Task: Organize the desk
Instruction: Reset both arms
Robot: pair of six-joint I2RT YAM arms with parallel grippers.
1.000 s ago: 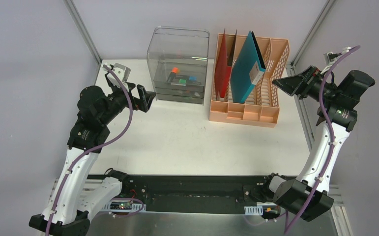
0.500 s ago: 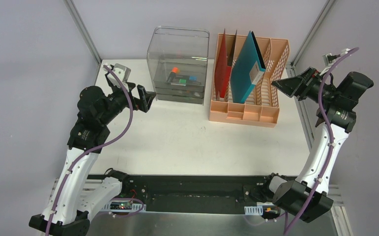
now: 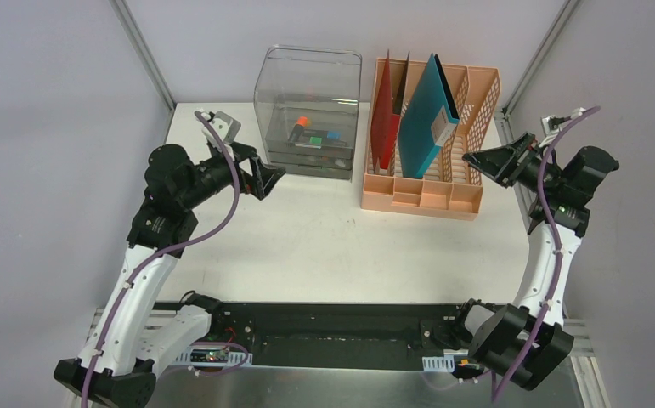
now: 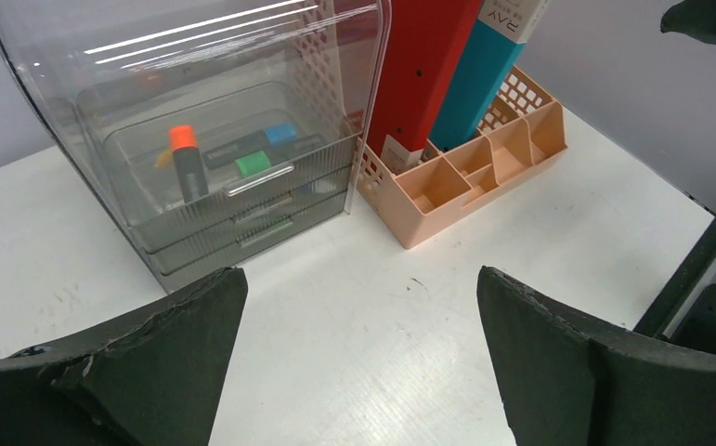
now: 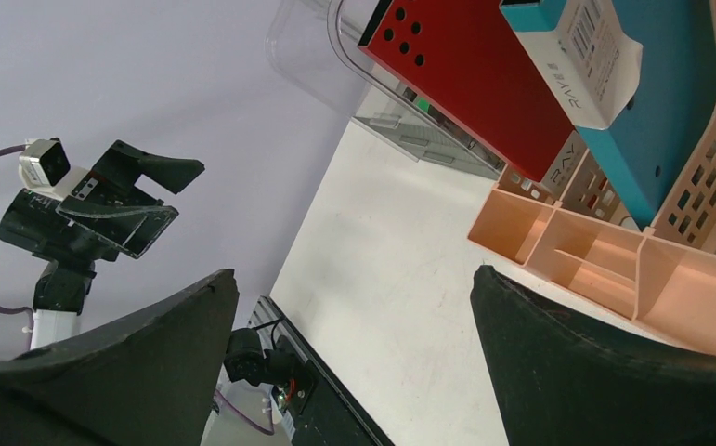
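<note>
The desk (image 3: 324,246) is a flat white tabletop edged by aluminium rails and grey walls. My left gripper (image 3: 260,174) is open and empty, raised above the desk just left of the clear drawer box (image 3: 309,110). In the left wrist view the desk (image 4: 363,334) shows between my open fingers. My right gripper (image 3: 481,161) is open and empty, raised at the right end of the peach file rack (image 3: 430,183). The right wrist view shows the desk (image 5: 382,279) between its fingers.
The clear drawer box (image 4: 205,139) holds an orange-capped marker (image 4: 185,163) and small blue and green items. The peach file rack (image 5: 614,260) holds a red folder (image 3: 385,127) and a teal folder (image 3: 426,110). Its front compartments (image 4: 465,167) look bare.
My left gripper moved right and slightly down, closer to the drawer box. My right arm swung lower and its gripper dropped toward the rack's right end.
</note>
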